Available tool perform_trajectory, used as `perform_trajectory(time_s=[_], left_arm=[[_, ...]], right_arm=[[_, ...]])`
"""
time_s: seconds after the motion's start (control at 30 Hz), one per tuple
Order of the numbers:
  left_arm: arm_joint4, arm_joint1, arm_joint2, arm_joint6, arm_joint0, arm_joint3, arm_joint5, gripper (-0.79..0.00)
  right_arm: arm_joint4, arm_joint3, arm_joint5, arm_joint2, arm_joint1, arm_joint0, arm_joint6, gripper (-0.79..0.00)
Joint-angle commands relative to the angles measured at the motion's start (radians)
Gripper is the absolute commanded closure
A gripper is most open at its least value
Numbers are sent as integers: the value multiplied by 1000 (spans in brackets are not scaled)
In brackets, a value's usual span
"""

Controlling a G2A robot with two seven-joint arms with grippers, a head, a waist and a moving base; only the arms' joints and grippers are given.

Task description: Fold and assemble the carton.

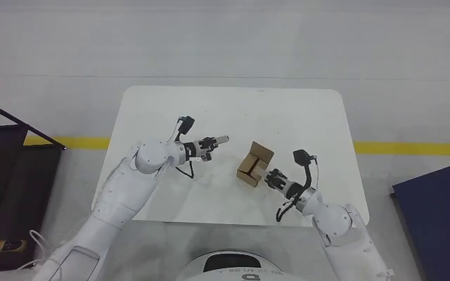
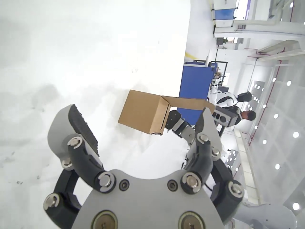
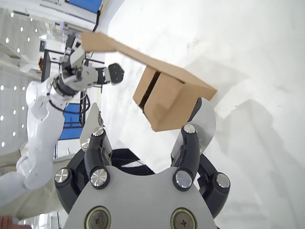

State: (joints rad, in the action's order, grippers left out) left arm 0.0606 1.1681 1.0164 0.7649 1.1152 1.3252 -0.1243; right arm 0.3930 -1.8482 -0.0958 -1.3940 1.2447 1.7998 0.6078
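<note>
On white round-cornered bench point(image 1: 211, 112), one brown cardboard carton point(image 1: 254, 166), flap raised. Two hands, both released: left hand point(image 1: 221, 139) apart from carton, right hand point(image 1: 270, 178) just beside it.

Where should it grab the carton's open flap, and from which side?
Probably by its free outer edge, coming from the far left, where the left gripper is. The flap stands up from the far edge of the carton's top, clear of the table, so one finger could go in front of it and one behind.
</note>
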Motion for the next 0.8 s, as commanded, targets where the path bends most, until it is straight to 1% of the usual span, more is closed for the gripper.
perform_trajectory(time_s=[0.0, 0.1, 0.2, 0.27, 0.3, 0.33, 0.37, 0.47, 0.6, 0.67, 0.73, 0.77], left_arm=[[5, 16, -42, -19, -38, -52, 1, -785], [19, 41, -101, -35, -86, -110, 4, -785], [29, 66, -160, -30, -135, -165, 9, -785], [36, 85, -197, -24, -170, -204, 17, -785], [42, 95, -215, -25, -187, -224, 20, -785], [48, 106, -232, -26, -204, -243, 23, -785], [56, 116, -248, -27, -220, -260, 26, -785], [81, 146, -288, -24, -263, -310, 35, -785], [105, 175, -321, -6, -304, -371, 50, -785], [106, 185, -332, 13, -324, -399, 58, -785], [107, 192, -338, 37, -339, -422, 71, -785], [104, 195, -341, 54, -345, -433, 78, -785]], right_arm=[[35, -5, -7, -1, -3, 11, -5, -646], [176, -27, -4, 21, -10, 35, -16, -677], [339, -66, 17, 69, -15, 51, 5, -751], [431, -96, 40, 103, -17, 56, 10, -754], [501, -108, 69, 118, -17, 56, 4, -748], [572, -117, 104, 136, -17, 56, -8, -717], [629, -123, 133, 158, -16, 55, -15, -705], [753, -117, 202, 218, -12, 39, -18, -690], [806, -74, 270, 269, -3, 0, -25, -656], [821, -48, 311, 288, 2, -23, -34, -600], [801, -25, 358, 289, 9, -44, -62, -563], [801, -11, 375, 289, 11, -52, -75, -526]])
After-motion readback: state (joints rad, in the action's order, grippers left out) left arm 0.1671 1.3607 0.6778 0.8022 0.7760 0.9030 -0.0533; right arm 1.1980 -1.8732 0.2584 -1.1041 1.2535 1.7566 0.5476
